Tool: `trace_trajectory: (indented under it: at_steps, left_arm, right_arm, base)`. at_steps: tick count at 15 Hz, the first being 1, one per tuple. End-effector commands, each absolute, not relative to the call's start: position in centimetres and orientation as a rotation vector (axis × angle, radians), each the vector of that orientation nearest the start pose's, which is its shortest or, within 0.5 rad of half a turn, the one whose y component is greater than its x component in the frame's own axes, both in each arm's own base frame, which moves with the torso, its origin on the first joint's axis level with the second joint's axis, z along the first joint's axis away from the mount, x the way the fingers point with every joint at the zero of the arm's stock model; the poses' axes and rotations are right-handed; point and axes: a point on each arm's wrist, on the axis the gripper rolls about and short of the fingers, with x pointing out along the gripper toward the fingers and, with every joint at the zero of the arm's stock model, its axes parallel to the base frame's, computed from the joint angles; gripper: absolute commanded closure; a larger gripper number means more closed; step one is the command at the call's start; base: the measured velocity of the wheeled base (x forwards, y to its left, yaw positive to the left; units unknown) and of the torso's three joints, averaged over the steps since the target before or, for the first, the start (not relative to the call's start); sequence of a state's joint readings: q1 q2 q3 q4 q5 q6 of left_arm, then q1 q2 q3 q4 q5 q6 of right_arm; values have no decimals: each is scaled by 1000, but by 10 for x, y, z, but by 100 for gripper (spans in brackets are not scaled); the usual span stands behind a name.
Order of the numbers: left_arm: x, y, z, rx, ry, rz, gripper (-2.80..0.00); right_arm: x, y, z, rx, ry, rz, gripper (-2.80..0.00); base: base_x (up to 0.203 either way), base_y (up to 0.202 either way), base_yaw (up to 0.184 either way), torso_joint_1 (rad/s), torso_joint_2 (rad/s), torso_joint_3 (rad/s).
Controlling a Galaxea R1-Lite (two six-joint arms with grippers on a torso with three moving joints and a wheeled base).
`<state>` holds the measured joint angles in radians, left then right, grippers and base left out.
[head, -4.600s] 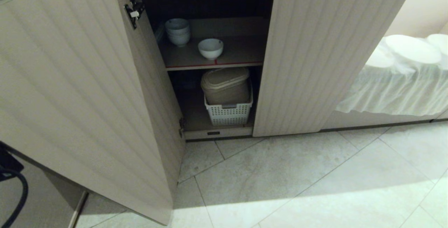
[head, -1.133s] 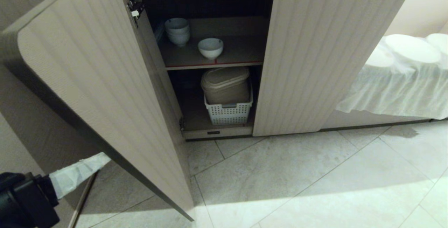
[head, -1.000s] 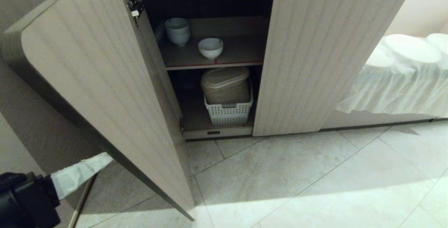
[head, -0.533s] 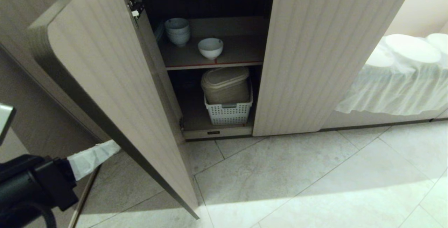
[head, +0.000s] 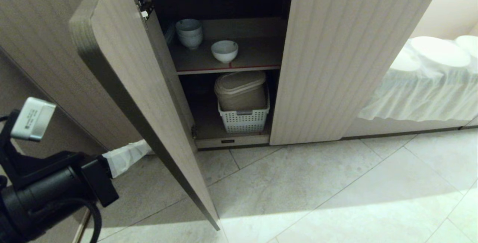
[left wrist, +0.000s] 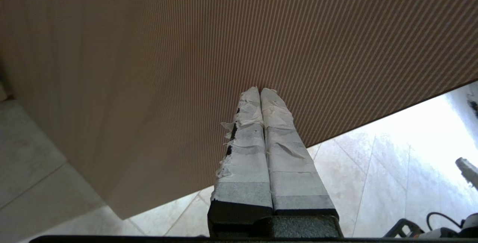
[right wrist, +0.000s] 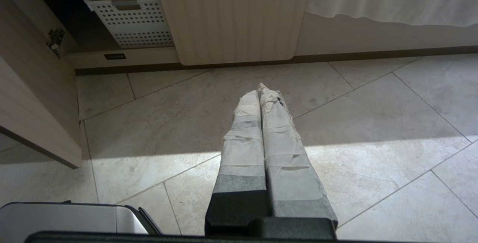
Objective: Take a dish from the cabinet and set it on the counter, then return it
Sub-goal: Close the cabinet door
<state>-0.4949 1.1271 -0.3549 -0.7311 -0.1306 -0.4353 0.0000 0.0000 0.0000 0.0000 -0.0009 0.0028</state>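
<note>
The dish (head: 224,50), a white bowl, stands alone on the upper shelf of the cabinet (head: 336,49), near the red-edged shelf front. The cabinet's left door (head: 142,86) stands partly open, swung out toward me. My left gripper (head: 143,146) is low on the left, on the far side of that door. It is shut and empty, and its taped tips (left wrist: 260,90) rest against the door's ribbed face. My right gripper (right wrist: 259,88) hangs shut and empty over the floor tiles. The counter is out of view.
A stack of white bowls (head: 189,33) sits behind the dish at the shelf's left. Below, a white perforated basket (head: 244,120) holds a beige lidded container (head: 241,90). The right door is shut. A white-draped surface (head: 422,93) lies to the right, above the tiled floor (head: 317,190).
The left door has swung from wide open toward the cabinet opening. My left gripper has followed it rightward and forward, staying shut against it. The dish has not moved.
</note>
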Motion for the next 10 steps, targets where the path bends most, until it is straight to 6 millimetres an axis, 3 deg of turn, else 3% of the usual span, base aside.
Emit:
trace_trajectory:
  at_steps: [1, 10]
  left_arm:
    - [139, -79, 197, -411, 198, -606, 0]
    - [167, -100, 205, -393, 195, -625, 0]
  right_arm:
    - [-23, 0, 75, 3, 0, -2, 0]
    - [-23, 0, 75, 3, 0, -2, 0]
  base:
    - [0, 0, 0, 0, 0, 0]
    - [0, 0, 0, 0, 0, 0]
